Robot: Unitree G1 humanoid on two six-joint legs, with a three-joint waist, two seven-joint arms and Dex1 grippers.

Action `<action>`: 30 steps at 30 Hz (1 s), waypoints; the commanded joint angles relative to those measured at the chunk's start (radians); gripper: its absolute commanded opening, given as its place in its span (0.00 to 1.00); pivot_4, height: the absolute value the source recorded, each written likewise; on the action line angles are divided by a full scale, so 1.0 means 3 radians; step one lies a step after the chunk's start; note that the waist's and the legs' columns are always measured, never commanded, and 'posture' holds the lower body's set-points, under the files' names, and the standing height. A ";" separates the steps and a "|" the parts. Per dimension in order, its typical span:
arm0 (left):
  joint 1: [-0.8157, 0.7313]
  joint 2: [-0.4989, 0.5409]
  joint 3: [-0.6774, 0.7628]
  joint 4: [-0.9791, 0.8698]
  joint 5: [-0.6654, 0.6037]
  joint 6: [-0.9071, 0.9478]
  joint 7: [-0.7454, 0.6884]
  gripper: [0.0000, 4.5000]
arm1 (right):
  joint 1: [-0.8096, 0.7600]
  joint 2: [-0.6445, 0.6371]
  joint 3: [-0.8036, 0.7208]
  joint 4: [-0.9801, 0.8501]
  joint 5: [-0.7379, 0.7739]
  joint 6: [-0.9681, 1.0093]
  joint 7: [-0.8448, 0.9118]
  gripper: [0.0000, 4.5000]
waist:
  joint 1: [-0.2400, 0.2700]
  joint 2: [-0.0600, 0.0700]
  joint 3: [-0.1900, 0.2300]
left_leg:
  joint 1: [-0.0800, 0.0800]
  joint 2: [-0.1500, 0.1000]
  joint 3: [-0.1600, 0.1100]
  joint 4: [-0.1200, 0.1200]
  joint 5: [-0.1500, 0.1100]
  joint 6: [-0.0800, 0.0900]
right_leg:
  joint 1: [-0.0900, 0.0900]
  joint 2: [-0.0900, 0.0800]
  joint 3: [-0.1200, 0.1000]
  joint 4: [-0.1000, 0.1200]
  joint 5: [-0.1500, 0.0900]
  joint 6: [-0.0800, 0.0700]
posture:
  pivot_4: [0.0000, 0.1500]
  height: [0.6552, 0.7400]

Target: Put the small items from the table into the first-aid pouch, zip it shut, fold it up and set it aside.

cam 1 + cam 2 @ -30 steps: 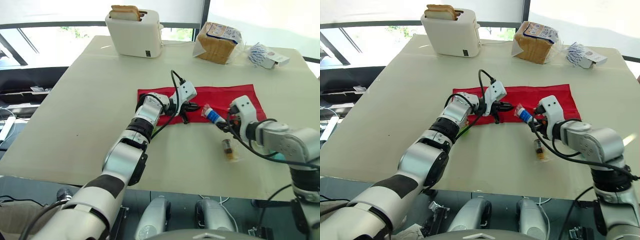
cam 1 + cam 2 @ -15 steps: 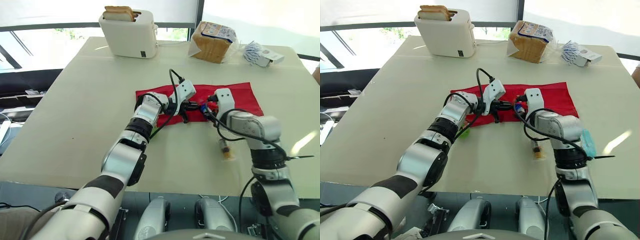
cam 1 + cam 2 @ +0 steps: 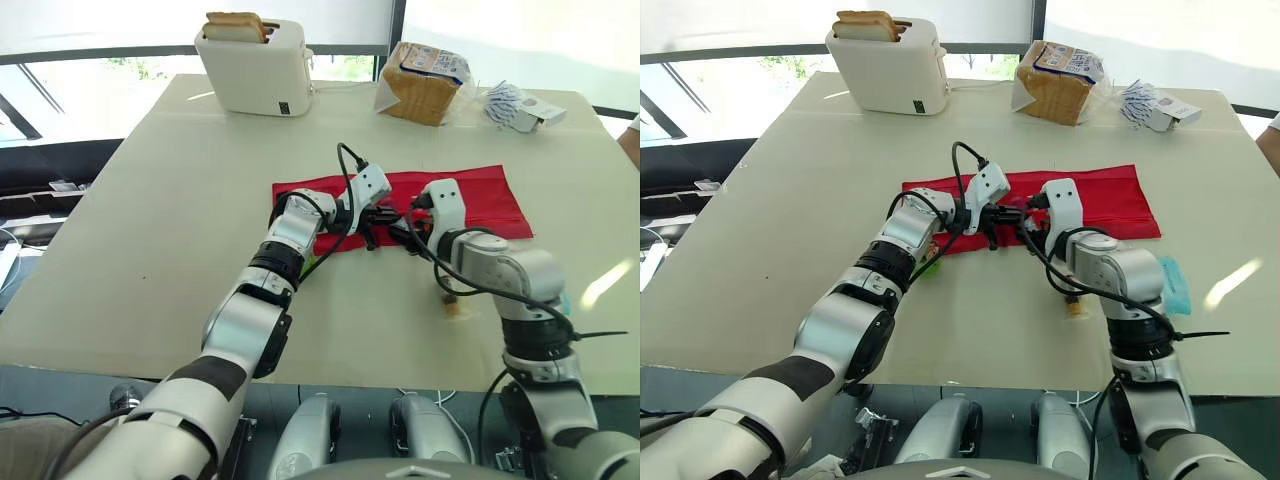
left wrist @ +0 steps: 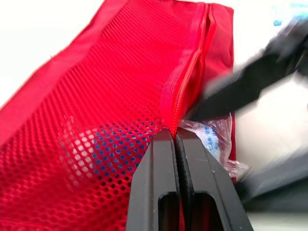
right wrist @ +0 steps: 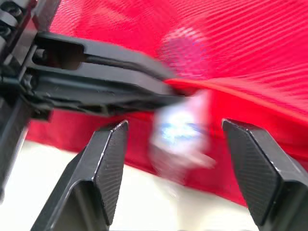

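Desk [image 3: 150,200] with red pouch [image 3: 480,195], my left fingers [image 4: 156,192] pinched shut on its mesh edge, my right fingers [image 5: 103,168] spread wide around a small packet [image 5: 180,132]

Small packet [image 5: 180,131] between the right hand's [image 5: 174,124] fingers is blurred, label unreadable. Pouch [image 3: 470,190] middle is hidden behind both hands. Left hand [image 3: 385,214] pinch point is too small to resolve from the head views. Vial [image 3: 453,303] at the right hand's 5 o'clock is half-covered by the right arm. Teal item [image 3: 1170,284] is mostly behind it. Person [image 3: 632,140] is clipped at the worktop's [image 3: 180,200] 3 o'clock.
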 commanded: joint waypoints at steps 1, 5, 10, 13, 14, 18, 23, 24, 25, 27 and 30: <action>-0.0043 0.0005 -0.0009 -0.0101 -0.0046 0.0007 -0.0060 0.00 | 0.0076 -0.0161 0.0140 -0.0299 -0.0047 -0.0076 0.0134 0.73 | -0.0003 0.0000 0.0000 | 0.0000 0.0001 0.0000 0.0000 0.0000 0.0000 | 0.0000 0.0001 0.0000 0.0000 0.0000 0.0000 | 1.00 1.00; -0.0055 0.0012 -0.0014 -0.0102 -0.0044 0.0006 -0.0082 0.00 | 0.0140 -0.0265 0.0244 -0.0322 -0.0092 -0.0171 0.0248 0.73 | -0.0002 0.0000 0.0000 | 0.0000 0.0002 0.0000 -0.0001 0.0000 0.0000 | 0.0000 0.0002 0.0001 0.0000 0.0000 0.0000 | 1.00 1.00; -0.0063 0.0005 -0.0019 -0.0130 -0.0048 0.0023 -0.0098 0.00 | 0.0093 -0.0256 0.0372 0.0017 -0.0225 -0.0455 0.0370 0.68 | -0.0001 0.0000 0.0000 | 0.0000 0.0002 0.0001 -0.0001 0.0000 0.0000 | 0.0000 0.0002 0.0001 -0.0001 0.0000 0.0000 | 1.00 1.00; -0.0049 0.0008 -0.0026 -0.0179 -0.0056 0.0038 -0.0120 0.00 | 0.0040 -0.0230 0.0428 0.0256 -0.0316 -0.0660 0.0435 0.44 | -0.0002 0.0000 0.0000 | 0.0000 0.0002 0.0002 -0.0001 0.0000 0.0000 | 0.0000 0.0002 0.0001 -0.0001 0.0000 0.0000 | 1.00 1.00; -0.0046 0.0010 -0.0026 -0.0190 -0.0058 0.0043 -0.0124 0.00 | 0.0028 -0.0237 0.0457 0.0301 -0.0350 -0.0718 0.0462 0.32 | -0.0002 0.0000 0.0000 | 0.0000 0.0002 0.0001 -0.0001 0.0000 0.0000 | -0.0001 0.0002 0.0001 -0.0001 0.0000 0.0000 | 1.00 1.00; -0.0014 0.0022 -0.0024 -0.0279 -0.0073 0.0085 -0.0146 0.00 | -0.0050 -0.0193 0.0548 0.0475 -0.0464 -0.0937 0.0540 0.02 | -0.0002 0.0000 0.0000 | 0.0000 0.0002 0.0001 -0.0001 0.0000 0.0000 | -0.0001 0.0002 0.0001 -0.0001 0.0000 0.0000 | 1.00 1.00; 0.0033 0.0018 -0.0029 -0.0386 -0.0098 0.0141 -0.0154 0.00 | -0.0140 -0.0098 0.0670 0.0712 -0.0624 -0.1209 0.0617 0.02 | -0.0004 0.0000 0.0000 | 0.0000 0.0002 0.0001 -0.0001 0.0000 -0.0001 | -0.0002 0.0002 0.0002 -0.0001 0.0000 0.0000 | 1.00 1.00; 0.0046 0.0019 -0.0032 -0.0411 -0.0102 0.0152 -0.0158 0.00 | -0.0160 -0.0072 0.0697 0.0779 -0.0667 -0.1282 0.0625 0.02 | -0.0004 0.0000 0.0000 | 0.0000 0.0002 0.0001 -0.0001 0.0000 -0.0001 | -0.0002 0.0002 0.0002 -0.0001 0.0000 0.0000 | 1.00 1.00; 0.0058 0.0021 -0.0035 -0.0435 -0.0104 0.0162 -0.0161 0.00 | -0.0177 -0.0050 0.0718 0.0845 -0.0713 -0.1350 0.0627 0.02 | -0.0004 0.0000 0.0000 | 0.0000 0.0002 0.0001 -0.0001 0.0000 -0.0001 | -0.0002 0.0002 0.0002 -0.0001 0.0000 -0.0001 | 1.00 1.00; 0.0087 0.0031 -0.0038 -0.0484 -0.0114 0.0182 -0.0180 0.00 | -0.0238 0.0010 0.0742 0.1056 -0.0819 -0.1574 0.0621 0.02 | -0.0005 0.0000 0.0000 | 0.0000 0.0002 0.0002 -0.0001 0.0001 -0.0001 | -0.0002 0.0002 0.0002 -0.0001 0.0000 0.0000 | 1.00 1.00; 0.0131 0.0046 -0.0048 -0.0557 -0.0123 0.0212 -0.0199 0.00 | -0.0301 0.0073 0.0713 0.1293 -0.0907 -0.1783 0.0613 0.02 | -0.0008 0.0000 0.0000 | 0.0000 0.0002 0.0002 -0.0001 0.0002 -0.0003 | -0.0003 0.0002 0.0002 -0.0001 0.0000 0.0000 | 1.00 1.00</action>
